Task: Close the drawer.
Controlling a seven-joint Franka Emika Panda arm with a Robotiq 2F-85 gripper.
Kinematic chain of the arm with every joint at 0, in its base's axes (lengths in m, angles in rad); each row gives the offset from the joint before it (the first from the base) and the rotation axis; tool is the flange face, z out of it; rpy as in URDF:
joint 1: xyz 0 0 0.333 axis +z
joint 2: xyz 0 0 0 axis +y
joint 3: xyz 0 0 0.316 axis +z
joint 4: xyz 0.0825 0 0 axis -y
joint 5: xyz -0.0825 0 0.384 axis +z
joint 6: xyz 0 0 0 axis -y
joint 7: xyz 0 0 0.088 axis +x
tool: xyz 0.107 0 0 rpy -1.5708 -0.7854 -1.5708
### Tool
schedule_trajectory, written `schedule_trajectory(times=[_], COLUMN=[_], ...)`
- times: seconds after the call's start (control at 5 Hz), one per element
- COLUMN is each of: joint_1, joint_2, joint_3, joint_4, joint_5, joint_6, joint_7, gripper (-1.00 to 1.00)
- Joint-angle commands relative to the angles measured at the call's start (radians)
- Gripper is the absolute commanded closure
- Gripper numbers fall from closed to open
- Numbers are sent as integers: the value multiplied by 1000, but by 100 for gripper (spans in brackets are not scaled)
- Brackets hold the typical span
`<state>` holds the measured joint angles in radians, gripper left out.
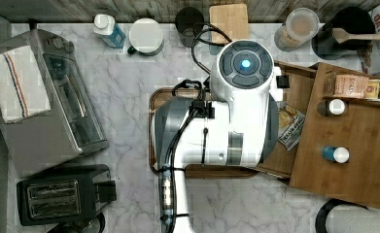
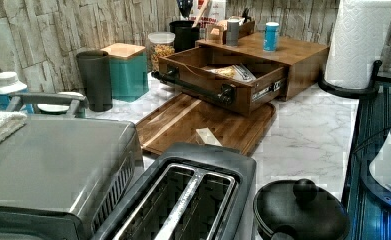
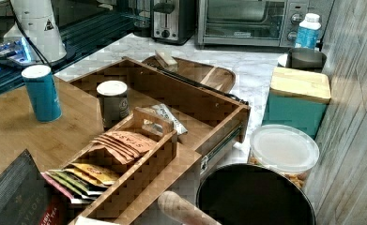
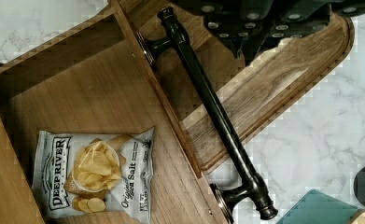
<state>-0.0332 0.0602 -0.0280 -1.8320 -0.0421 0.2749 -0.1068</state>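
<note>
The white arm (image 1: 236, 121) reaches from its base at the top view's 6 o'clock up toward the middle, elbow bent and last link pointing straight down (a round blue light on its cap). In the wrist view the dark claw (image 4: 259, 23) shows from behind, fingers hidden.

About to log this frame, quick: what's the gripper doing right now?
Gripper: above the drawer handle, gripping nothing visible; open or shut cannot be told.

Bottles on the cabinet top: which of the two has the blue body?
The blue bottle, standing farther from the open drawer in the right view; the other bottle, dark-bodied, sits at the cabinet's edge beside the drawer.
</note>
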Motion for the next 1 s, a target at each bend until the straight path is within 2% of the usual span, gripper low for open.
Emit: schedule_trajectory(times=[0.2, 0.4, 0.6, 0.8, 1.0], joint_1=[0, -13, 21, 11, 24], joint_2=[0, -4, 15, 32, 28], joint_3=[0, -10, -38, 7, 35], joint_4=[0, -16, -35, -47, -96], joint_5=[-12, -21, 1, 15, 41], joint_6=[0, 47, 97, 154, 274], joint_7=[0, -79, -244, -319, -332], gripper=[100, 100, 100, 100, 100])
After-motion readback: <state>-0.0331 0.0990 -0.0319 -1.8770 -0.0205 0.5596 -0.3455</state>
